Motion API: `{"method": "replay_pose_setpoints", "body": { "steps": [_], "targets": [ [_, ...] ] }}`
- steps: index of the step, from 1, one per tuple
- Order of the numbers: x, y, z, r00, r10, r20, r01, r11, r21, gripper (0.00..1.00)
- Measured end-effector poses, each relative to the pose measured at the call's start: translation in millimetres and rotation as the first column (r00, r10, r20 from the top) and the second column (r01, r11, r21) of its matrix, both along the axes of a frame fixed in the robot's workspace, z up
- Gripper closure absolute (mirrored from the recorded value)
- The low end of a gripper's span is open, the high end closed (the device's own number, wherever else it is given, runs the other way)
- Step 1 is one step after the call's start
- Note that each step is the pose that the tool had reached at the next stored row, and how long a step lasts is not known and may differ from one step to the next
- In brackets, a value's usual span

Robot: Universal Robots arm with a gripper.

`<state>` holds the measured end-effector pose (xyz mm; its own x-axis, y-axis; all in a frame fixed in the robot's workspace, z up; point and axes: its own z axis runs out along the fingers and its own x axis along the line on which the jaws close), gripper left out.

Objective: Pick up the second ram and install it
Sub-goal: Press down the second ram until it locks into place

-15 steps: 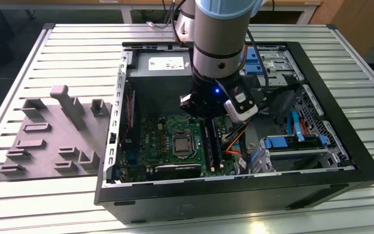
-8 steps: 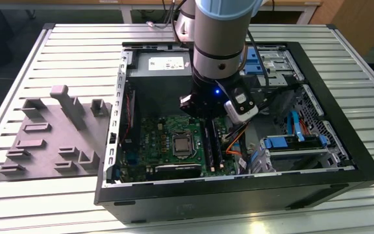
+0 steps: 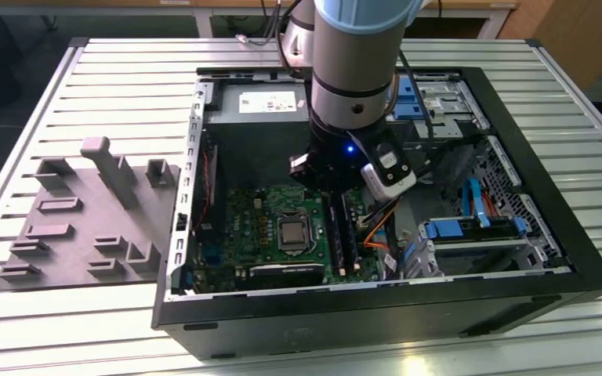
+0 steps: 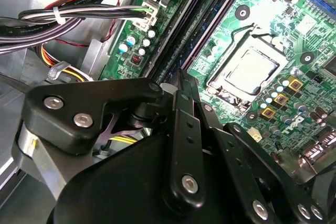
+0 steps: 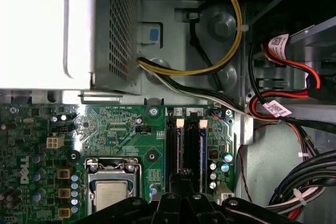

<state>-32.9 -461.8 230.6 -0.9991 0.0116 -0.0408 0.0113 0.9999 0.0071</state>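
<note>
Here the gripper [image 3: 335,188] sat low inside the open case [image 3: 552,258], mid-frame in the exterior view, over the memory slots [image 5: 181,148]. Its fingers [image 4: 181,95] looked pressed together. I could tell the second ram was in its slot.

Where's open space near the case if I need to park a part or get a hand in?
Bare slatted table beyond the grey fixture block and along the near edge in front of the computer case. Inside it is crowded: the arm with its gripper stands over the memory slots, cable bundles beside them.
</note>
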Motion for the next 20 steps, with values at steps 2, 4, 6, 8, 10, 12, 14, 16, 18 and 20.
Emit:
{"method": "replay_pose_setpoints", "body": {
  "steps": [2,4,6,8,10,12,14,16,18,20],
  "targets": [
    [0.0,-0.6,0.0,1.0,0.0,0.0001,0.0,1.0,0.0001,0.89],
    [0.0,-1.2,0.0,1.0,0.0,0.0,0.0,1.0,0.0001,0.89],
    [0.0,-1.9,0.0,1.0,0.0,0.0,0.0,1.0,0.0001,0.89],
    [0.0,-2.5,0.0,1.0,0.0,0.0,0.0,1.0,0.0001,0.89],
    [0.0,-3.1,0.0,1.0,0.0,0.0,0.0,1.0,0.0001,0.89],
    [0.0,-4.5,0.0,1.0,0.0,0.0,0.0,1.0,0.0001,0.89],
    [0.0,-5.2,-0.1,1.0,0.0,0.0,0.0,1.0,0.0001,0.89],
    [0.0,-5.8,0.0,1.0,0.0,0.0,0.0,1.0,0.0001,0.89],
    [0.0,-6.4,0.0,1.0,0.0,0.0,0.0,1.0,0.0001,0.89],
    [0.0,-7.0,0.0,1.0,0.0,0.0,0.0,1.0,0.0001,0.89]
  ]
}}
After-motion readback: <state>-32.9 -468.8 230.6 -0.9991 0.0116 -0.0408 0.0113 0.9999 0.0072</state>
